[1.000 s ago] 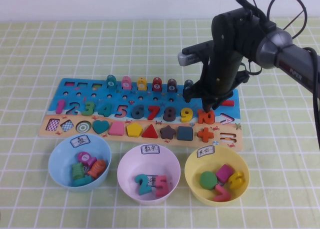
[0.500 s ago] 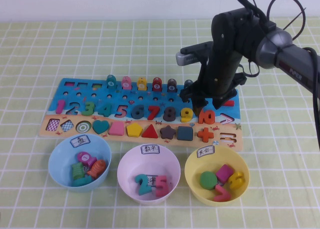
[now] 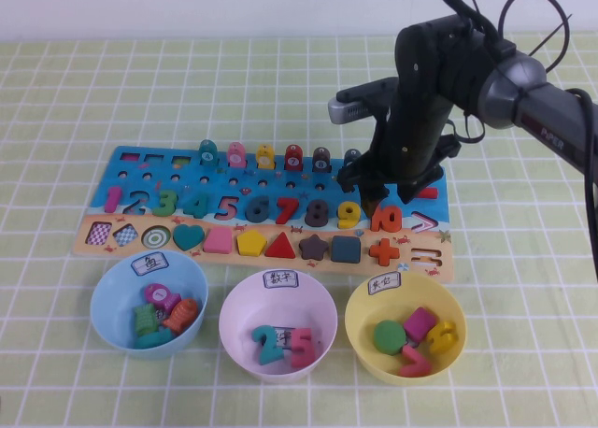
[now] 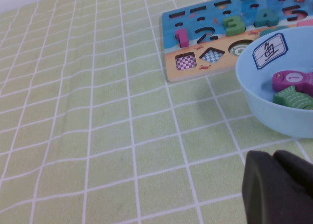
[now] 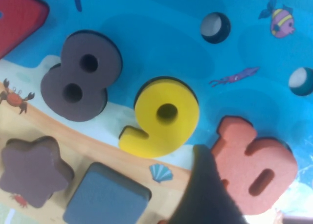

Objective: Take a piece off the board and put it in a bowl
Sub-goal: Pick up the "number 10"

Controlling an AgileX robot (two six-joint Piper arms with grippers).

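The orange-red number 10 piece (image 3: 386, 218) is at the right end of the number row on the board (image 3: 131, 178). My right gripper (image 3: 391, 204) hangs just over it, wide open. In the right wrist view one dark finger (image 5: 208, 194) is beside the "1" side of the piece (image 5: 254, 160), with the gripper (image 5: 249, 185) over the blue board (image 5: 161, 33). I cannot tell if the piece is clear of its slot. The pale pink bowl (image 3: 234, 339) stands in front of the board, middle of three. My left gripper (image 4: 271, 158) is shut and empty well off to the front left of the board.
The yellow 9 (image 3: 348, 213) lies just left of the 10, and the red plus sign (image 3: 383, 252) lies in front of it. A light blue bowl (image 3: 107, 297) stands left of the pink one and a yellow bowl (image 3: 360, 339) right of it, each holding pieces.
My right gripper opened and moved a little sideways from its low position over the 10 a second ago. Since half a second ago it has stayed still. The left arm has not moved.
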